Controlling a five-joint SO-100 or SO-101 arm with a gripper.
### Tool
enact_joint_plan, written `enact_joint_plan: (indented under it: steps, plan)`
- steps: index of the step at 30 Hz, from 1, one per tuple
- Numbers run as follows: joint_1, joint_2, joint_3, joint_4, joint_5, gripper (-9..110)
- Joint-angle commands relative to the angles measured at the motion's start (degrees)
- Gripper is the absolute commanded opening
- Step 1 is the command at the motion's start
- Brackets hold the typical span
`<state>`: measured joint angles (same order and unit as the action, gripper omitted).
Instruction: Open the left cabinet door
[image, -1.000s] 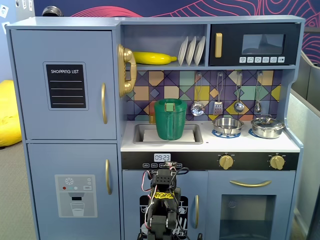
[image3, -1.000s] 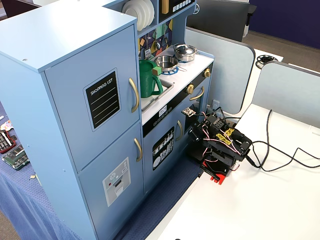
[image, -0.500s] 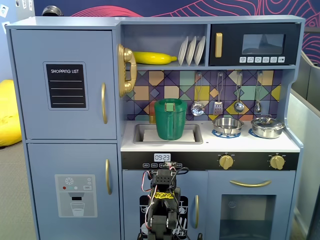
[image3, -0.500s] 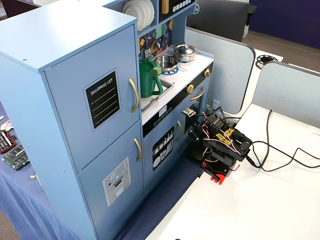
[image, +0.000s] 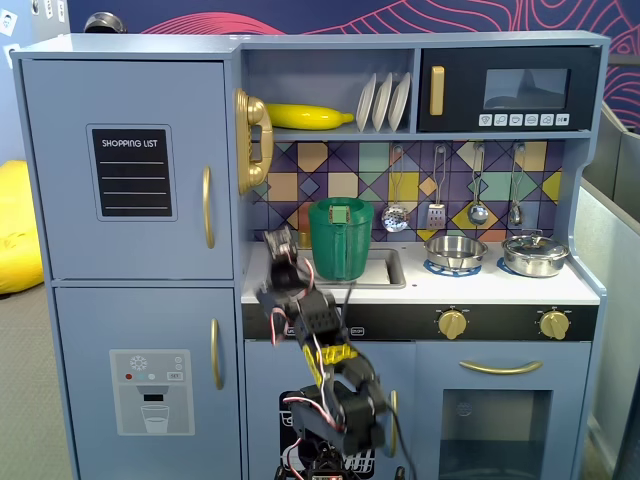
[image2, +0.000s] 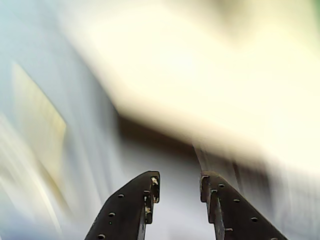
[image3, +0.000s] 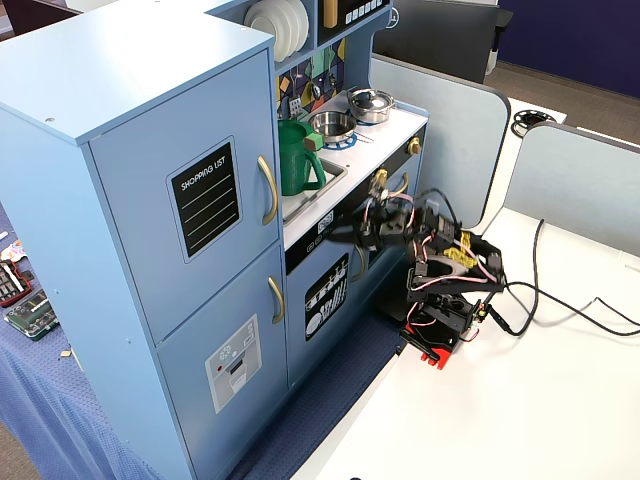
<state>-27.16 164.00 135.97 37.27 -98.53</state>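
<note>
The left cabinet door (image: 130, 170) is grey-blue with a black "SHOPPING LIST" panel and a vertical gold bar handle (image: 208, 207). It is closed in both fixed views (image3: 190, 210); its handle (image3: 268, 190) lies flat against the front. My gripper (image: 279, 243) is raised in front of the counter edge, to the right of the handle and a little below it, apart from it. It also shows in the side fixed view (image3: 343, 236). In the wrist view my gripper (image2: 179, 184) is open with nothing between the black fingers. The background there is motion-blurred.
A green pitcher (image: 341, 238) stands in the sink behind the gripper. A gold phone (image: 253, 140) hangs on the cabinet side. The lower door with the water-dispenser picture (image: 150, 390) is closed. The arm base (image3: 440, 320) sits on a white table (image3: 520, 410) with cables.
</note>
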Motion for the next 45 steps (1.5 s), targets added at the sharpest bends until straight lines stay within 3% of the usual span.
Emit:
enact_joint_plan:
  steps: [1,10,31,45]
  plan:
    - [-3.34,-8.79,-16.52,-7.47,0.79,12]
    - [-10.11,-19.69,-28.56,-17.31,1.85,16]
    - [-14.5,-36.04,-32.17,-30.67,2.46,12]
    - [-29.09,-26.63,-28.92,-20.04,-5.71,7]
